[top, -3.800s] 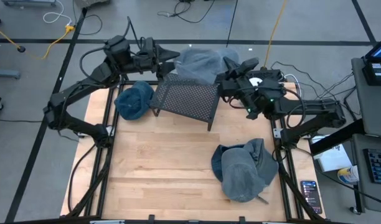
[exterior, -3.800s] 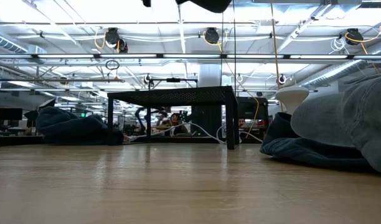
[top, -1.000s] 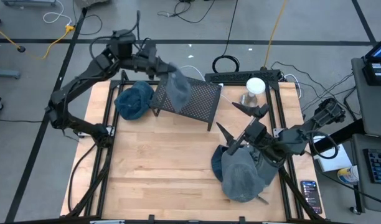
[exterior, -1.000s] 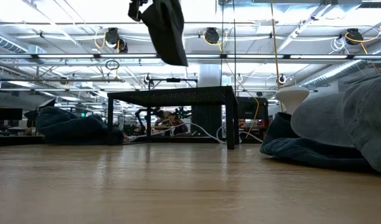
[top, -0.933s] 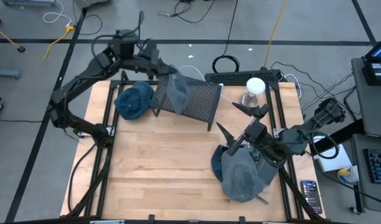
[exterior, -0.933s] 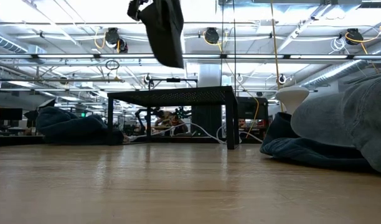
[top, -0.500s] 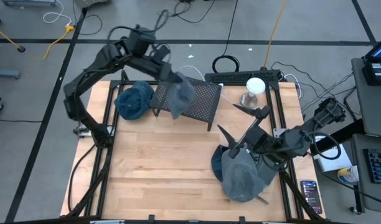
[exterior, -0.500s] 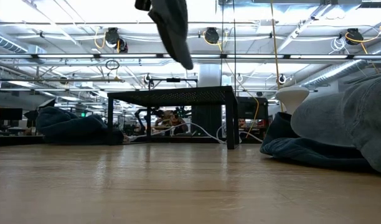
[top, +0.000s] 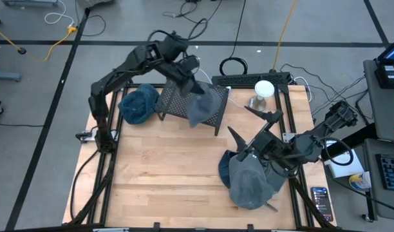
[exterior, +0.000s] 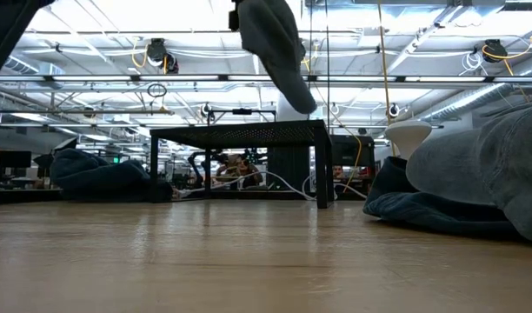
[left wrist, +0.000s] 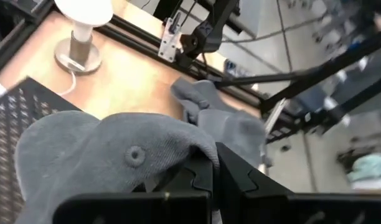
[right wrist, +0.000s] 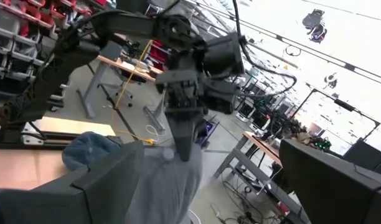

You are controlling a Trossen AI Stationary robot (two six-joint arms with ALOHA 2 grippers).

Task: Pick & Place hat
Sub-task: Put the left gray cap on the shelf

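Left gripper (top: 189,75) is raised over the far part of the table (top: 165,174), fingers clamped on a grey hat (top: 200,106) that hangs below it, clear of the wood. From above, the hat overlaps the near right part of a black perforated stand (top: 178,98); in the low view it dangles above the stand's top, not touching it. The left wrist view shows the crown with its top button, draped over the closed fingers. Right gripper (top: 252,135) is raised high at the right side of the table, fingers spread wide and holding nothing, above a heap of grey hats (top: 252,180) near the right edge, not touching it. A dark blue hat (top: 138,105) lies on the table just left of the stand. A small white lamp (top: 262,93) stands at the far right corner, well apart from the carried hat.
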